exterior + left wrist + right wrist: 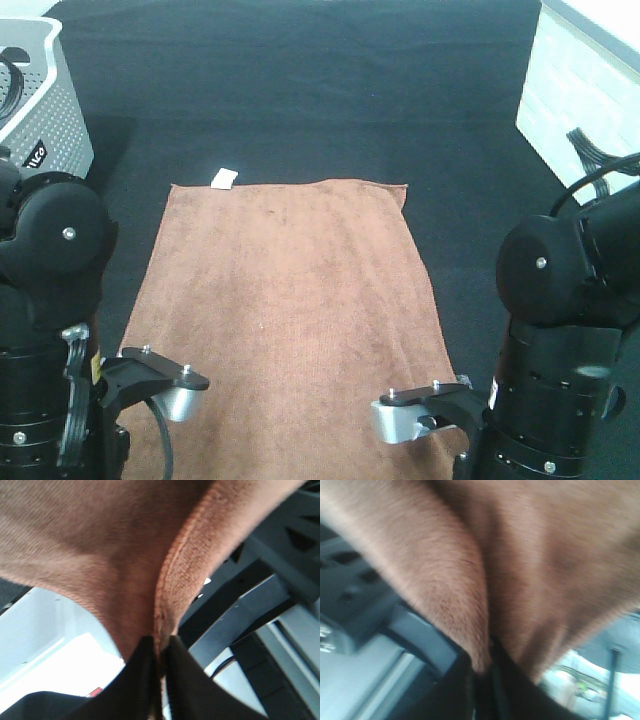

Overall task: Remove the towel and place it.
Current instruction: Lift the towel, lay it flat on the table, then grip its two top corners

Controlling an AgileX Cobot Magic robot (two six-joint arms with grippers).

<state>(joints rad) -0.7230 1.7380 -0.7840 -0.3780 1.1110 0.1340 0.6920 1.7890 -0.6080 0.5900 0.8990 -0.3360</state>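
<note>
Reddish-brown terry towel (pixel 290 320) flat on black cloth (pixel 300 100), white tag (pixel 225 178) at far corner.

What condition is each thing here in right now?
towel: spread out flat, near edge pinched in two places
left end effector: shut on the towel's hem
right end effector: shut on the towel
white tag: lying flat at the towel's far left corner
white basket: upright, far left

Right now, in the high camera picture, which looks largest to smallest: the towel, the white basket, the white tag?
1. towel, by far the largest.
2. basket, though the picture edge cuts it off.
3. tag, the smallest.
</note>
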